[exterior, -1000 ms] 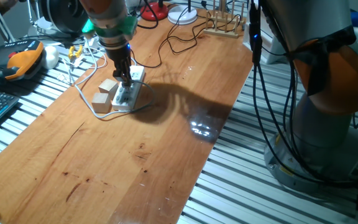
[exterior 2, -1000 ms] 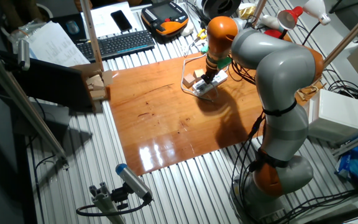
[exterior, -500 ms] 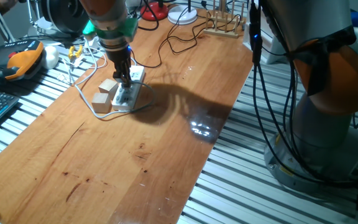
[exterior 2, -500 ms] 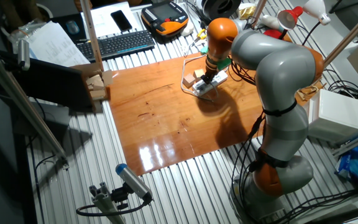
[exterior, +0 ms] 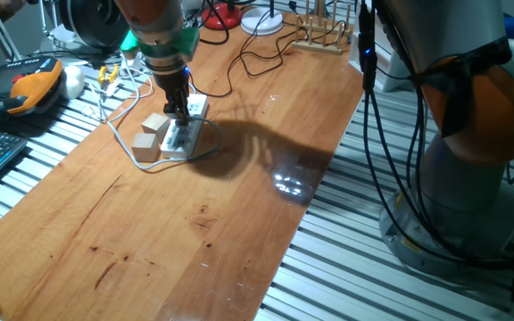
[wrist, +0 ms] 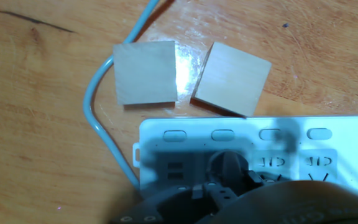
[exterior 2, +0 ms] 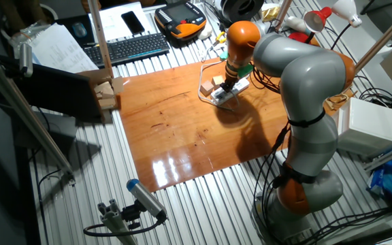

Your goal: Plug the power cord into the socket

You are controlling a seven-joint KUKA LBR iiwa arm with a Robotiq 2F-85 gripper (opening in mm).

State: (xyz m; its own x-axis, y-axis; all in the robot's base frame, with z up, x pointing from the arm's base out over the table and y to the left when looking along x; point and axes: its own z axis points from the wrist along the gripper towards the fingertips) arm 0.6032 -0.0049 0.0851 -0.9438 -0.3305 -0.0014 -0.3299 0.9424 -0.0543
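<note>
No movement since a second ago: arm, claw [exterior: 179, 114] and everything on the tabletop [exterior: 239, 196] exactly as before. Claw pointing straight down onto the socket [exterior: 186, 127], tips at or just above its top face; whether touching, impossible to tell from the fixed views. Jaws nearly closed, most likely on something: narrow-looking in one fixed view, yet in the hand view only a dark blurred mass along the bottom edge, fingers not separable, held thing not clearly visible.

Socket [wrist: 253, 155] a white power strip, lying flat on the wooden tabletop [wrist: 36, 155], a row of oblong buttons along its far edge and outlet holes below them, partly in the claw's shadow. Same strip small and half hidden under the arm in the other fixed view [exterior 2: 224, 92].

Two tan wooden blocks [wrist: 146, 73] [wrist: 232, 78] just beside the strip's long side, close to each other. In one fixed view the same blocks [exterior: 150, 135] sit left of the strip.

Power cord [wrist: 101, 118] pale grey-white, curving round the left block and running under the strip's corner; in one fixed view [exterior: 121, 138] looping off toward the table's back edge. Plug end not visible.

Thin black cables [exterior: 257, 58] further back on the tabletop.
</note>
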